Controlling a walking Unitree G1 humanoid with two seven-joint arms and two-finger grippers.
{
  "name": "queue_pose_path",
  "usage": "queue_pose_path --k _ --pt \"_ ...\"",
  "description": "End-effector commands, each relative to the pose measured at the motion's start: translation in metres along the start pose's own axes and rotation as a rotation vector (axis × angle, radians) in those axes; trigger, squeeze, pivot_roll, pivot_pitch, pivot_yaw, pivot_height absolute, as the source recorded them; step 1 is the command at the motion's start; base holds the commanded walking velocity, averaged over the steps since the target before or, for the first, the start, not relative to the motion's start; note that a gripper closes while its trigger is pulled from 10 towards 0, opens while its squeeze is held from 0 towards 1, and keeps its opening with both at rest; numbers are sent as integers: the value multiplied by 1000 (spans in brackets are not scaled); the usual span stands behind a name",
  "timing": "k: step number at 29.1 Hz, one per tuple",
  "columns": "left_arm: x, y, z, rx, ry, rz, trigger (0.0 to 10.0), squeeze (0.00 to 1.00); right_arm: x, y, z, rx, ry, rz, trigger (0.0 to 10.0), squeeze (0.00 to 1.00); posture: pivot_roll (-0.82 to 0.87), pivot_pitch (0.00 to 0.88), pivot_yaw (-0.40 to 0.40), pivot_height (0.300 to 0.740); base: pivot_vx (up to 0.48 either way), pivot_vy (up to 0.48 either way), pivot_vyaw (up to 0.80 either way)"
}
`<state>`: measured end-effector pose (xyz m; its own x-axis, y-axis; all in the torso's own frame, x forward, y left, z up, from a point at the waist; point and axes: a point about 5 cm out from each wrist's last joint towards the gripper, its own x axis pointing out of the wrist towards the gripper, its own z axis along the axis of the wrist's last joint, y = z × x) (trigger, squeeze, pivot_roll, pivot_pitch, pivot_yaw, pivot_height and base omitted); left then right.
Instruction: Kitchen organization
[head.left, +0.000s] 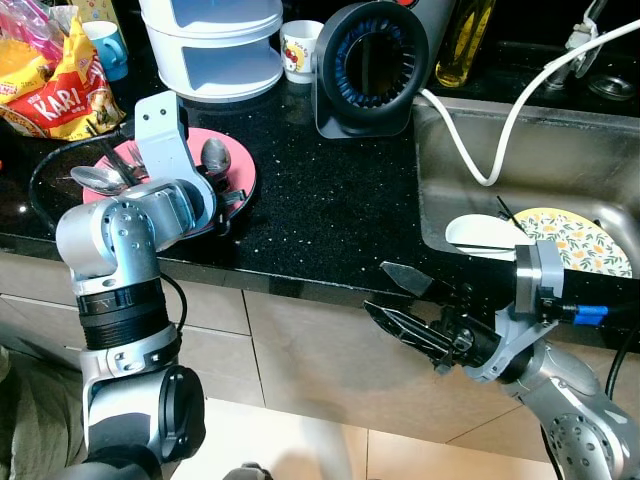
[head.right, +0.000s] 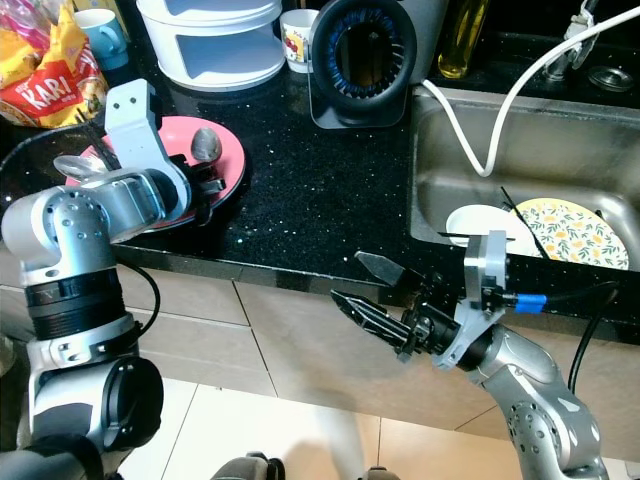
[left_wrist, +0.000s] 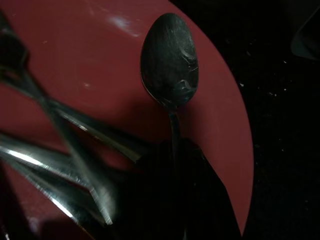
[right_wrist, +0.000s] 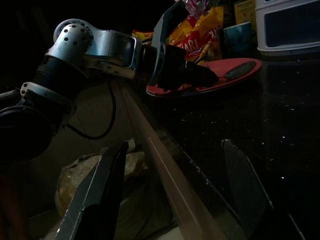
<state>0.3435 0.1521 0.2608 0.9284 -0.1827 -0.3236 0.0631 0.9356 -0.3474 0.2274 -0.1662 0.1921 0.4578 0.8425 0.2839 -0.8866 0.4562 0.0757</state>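
On the pink plate, left gripper pinches a spoon handle — right gripper hangs spread before the table edge.

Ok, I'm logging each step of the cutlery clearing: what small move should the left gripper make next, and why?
Probably close on the spoon's handle, then lift. The left gripper sits low over the pink plate, and the left wrist view shows the spoon lying bowl-up with its handle running into the dark fingers; whether they already pinch it cannot be told. The right gripper hangs open, off the counter edge.
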Motion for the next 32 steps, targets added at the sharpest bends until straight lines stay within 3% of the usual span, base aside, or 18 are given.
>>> queue_pose_path --k 1,4,8,9,10,11,12,13,16,19,26,30,31,32 --pt "9 9 -25 -26 129 32 0 0 1 3 1 -3 3 9 10000 0 49 141 30 740 0 0 0" --pt "9 14 -25 -30 129 51 0 0 1 3 1 -4 3 3 10000 0 48 141 32 740 0 0 0" --pt "8 12 -13 -17 50 44 0 0 2 2 1 -3 -7 -3 10000 0 50 141 32 740 0 0 0" --pt "3 1 8 35 -92 -8 0 0 3 2 1 -1 -13 -5 10000 0 50 138 32 740 0 0 0" --pt "-1 -3 17 65 -149 -13 0 0 3 2 1 1 -16 -5 10000 0 50 138 30 740 0 0 0" --pt "-1 -3 17 65 -149 -13 0 0 3 2 1 1 -16 -5 10000 0 50 138 30 740 0 0 0" --pt "-7 -10 30 106 -229 -29 0 0 4 2 1 4 -21 -5 10000 0 53 136 29 740 0 0 0" --pt "-7 -10 30 106 -229 -29 0 0 4 2 1 4 -21 -5 10000 0 53 136 29 740 0 0 0" --pt "-19 -26 47 151 -356 -101 0 0 5 2 1 7 -32 -1 10000 0 54 131 25 740 0 0 0" --pt "-24 -33 51 159 -394 -140 0 0 5 1 3 7 -40 2 10000 0 56 127 24 740 0 0 0" --pt "-37 -60 51 163 -499 -433 0 0 6 -10 15 12 -173 -52 10000 0 53 117 17 740 0 0 0" --pt "-41 -64 48 157 -498 -536 0 0 5 -16 20 13 -227 -90 10000 0 49 114 18 740 0 0 0" --pt "-48 -68 43 154 -484 -673 667 0 5 -19 26 21 -289 -116 10000 0 45 113 23 740 0 0 0" --pt "-48 -68 43 154 -484 -673 667 0 5 -19 26 21 -289 -116 10000 0 45 113 23 740 0 0 0"
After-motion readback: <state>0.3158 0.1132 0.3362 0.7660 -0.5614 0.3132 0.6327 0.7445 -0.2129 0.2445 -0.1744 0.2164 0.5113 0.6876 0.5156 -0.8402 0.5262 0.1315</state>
